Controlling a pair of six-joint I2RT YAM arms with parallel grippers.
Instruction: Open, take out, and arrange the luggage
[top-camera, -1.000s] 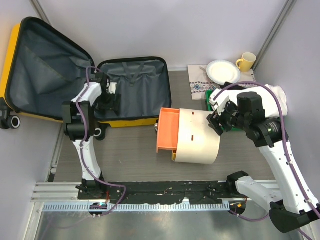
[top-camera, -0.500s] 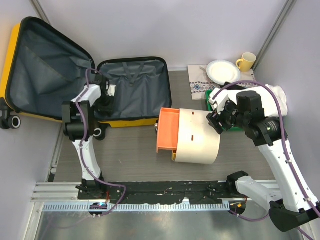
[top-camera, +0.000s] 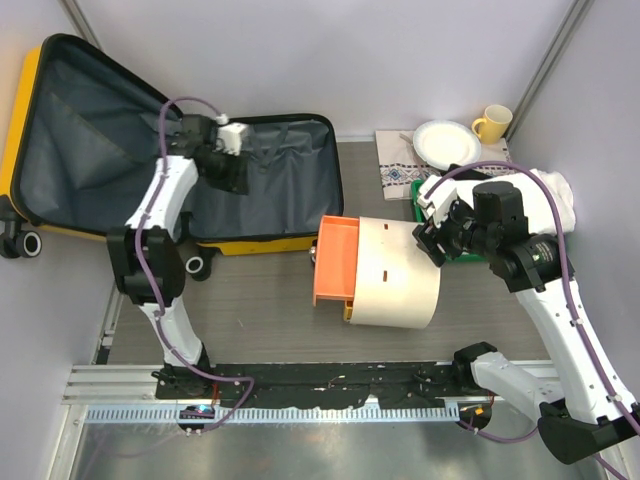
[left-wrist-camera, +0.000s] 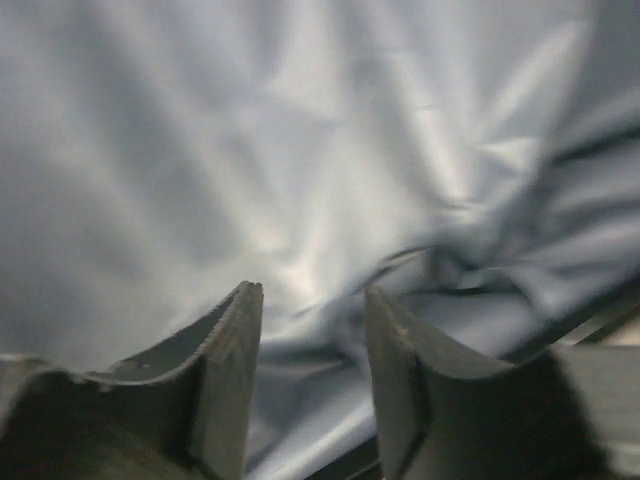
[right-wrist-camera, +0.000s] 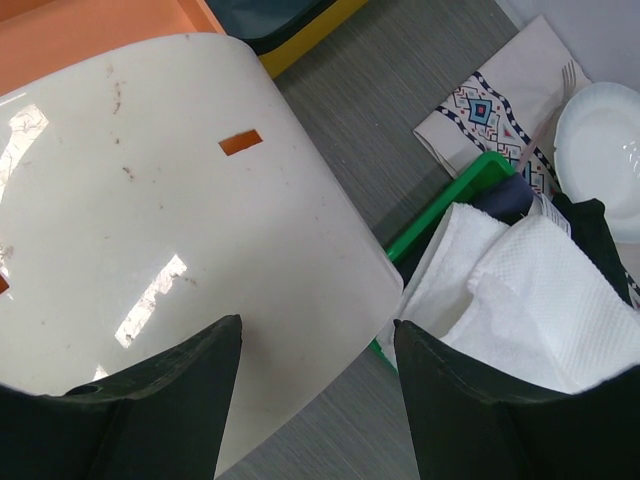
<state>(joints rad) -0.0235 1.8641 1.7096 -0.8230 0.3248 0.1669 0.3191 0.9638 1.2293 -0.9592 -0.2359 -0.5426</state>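
The yellow suitcase (top-camera: 265, 180) lies open at the back left. Its base is flat on the table, and its lid (top-camera: 90, 140) leans against the left wall. Both show dark grey lining. My left gripper (top-camera: 226, 172) hovers over the left part of the base. In the left wrist view it (left-wrist-camera: 310, 300) is open, with only wrinkled lining (left-wrist-camera: 300, 130) beyond the fingers and nothing between them. My right gripper (top-camera: 432, 245) is open and empty above the right edge of the cream cylinder (top-camera: 395, 272). In the right wrist view the gripper (right-wrist-camera: 318, 335) straddles that edge (right-wrist-camera: 150, 220).
The cylinder's orange end (top-camera: 337, 260) faces the suitcase. A green tray (right-wrist-camera: 440, 205) holding white towels (right-wrist-camera: 520, 300) sits right of the cylinder. A patterned cloth (top-camera: 395, 165), a white plate (top-camera: 446, 143) and a yellow mug (top-camera: 493, 122) stand at the back right. Walls close in on three sides.
My left gripper has risen from the front rim of the suitcase base and moved back over the lining. The right arm has barely moved.
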